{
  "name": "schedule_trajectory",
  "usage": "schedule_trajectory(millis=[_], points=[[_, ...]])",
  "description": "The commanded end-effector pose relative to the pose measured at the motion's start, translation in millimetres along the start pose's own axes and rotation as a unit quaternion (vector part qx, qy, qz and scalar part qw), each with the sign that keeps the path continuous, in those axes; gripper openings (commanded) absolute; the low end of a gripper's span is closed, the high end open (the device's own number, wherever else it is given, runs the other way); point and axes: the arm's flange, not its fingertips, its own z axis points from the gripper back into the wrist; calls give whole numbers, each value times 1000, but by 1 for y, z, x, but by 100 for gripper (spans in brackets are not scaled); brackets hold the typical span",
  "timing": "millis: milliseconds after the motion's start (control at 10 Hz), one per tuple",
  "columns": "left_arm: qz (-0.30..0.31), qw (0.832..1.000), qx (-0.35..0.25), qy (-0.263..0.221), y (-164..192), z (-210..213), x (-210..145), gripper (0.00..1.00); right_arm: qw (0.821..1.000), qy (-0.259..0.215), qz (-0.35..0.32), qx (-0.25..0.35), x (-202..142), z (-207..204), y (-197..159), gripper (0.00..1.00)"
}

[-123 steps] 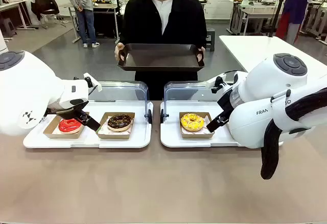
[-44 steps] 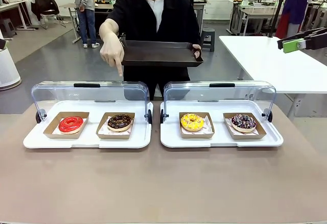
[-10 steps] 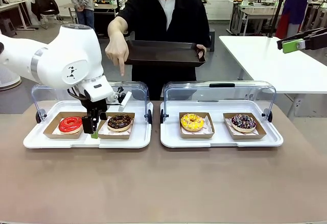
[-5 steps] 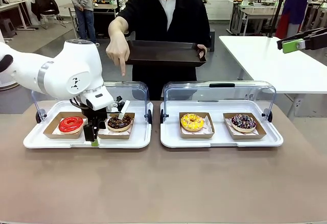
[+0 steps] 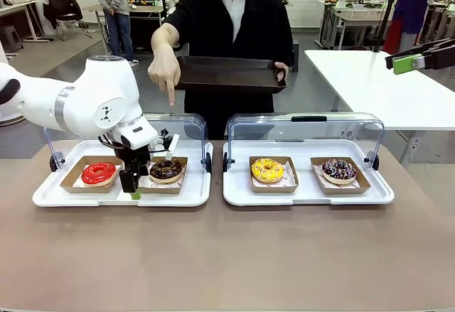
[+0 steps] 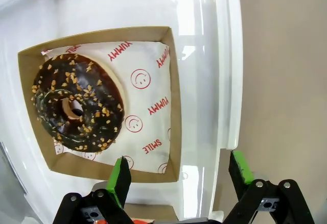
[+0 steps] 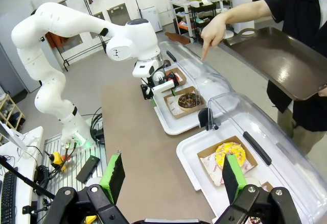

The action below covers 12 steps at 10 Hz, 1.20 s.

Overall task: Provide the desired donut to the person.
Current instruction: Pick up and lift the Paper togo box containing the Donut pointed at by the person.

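The left hand now hangs low over the left white tray, between the red donut and the chocolate donut with nut bits. A second ago it stood a little higher with the arm more upright, and a few seconds back no arm was over this tray. In the left wrist view the left hand is spread wide and grips nothing. One green pad sits over the near edge of the donut's cardboard box and the other over the tray's rim beside the counter. The chocolate donut with nut bits lies untouched on its printed paper in that box. The person keeps the same pose as before, the person's hand pointing down toward this donut and the other holding a dark serving tray. The right hand stays raised off to the right, fully spread and empty.
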Motion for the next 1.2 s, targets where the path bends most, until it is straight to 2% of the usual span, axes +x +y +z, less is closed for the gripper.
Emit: schedule_trajectory(millis=[0, 700, 800, 900, 1000, 1100], points=[[5, 1000, 7, -3, 6, -2, 1, 100, 1000, -15, 4, 6, 1, -2, -2, 100], [14, 1000, 5, 3, 14, -16, -5, 100, 1000, -15, 4, 6, 1, -2, -2, 100], [12, 1000, 13, 0, 13, -16, -6, 54, 1000, -15, 4, 6, 1, -2, -2, 100], [10, 1000, 13, 1, 14, -16, -6, 46, 1000, -15, 4, 6, 1, -2, -2, 100], [10, 1000, 14, 1, 14, -16, -5, 0, 1000, -15, 4, 6, 1, -2, -2, 100], [10, 1000, 14, 1, 14, -16, -5, 0, 1000, -15, 4, 6, 1, -2, -2, 100]])
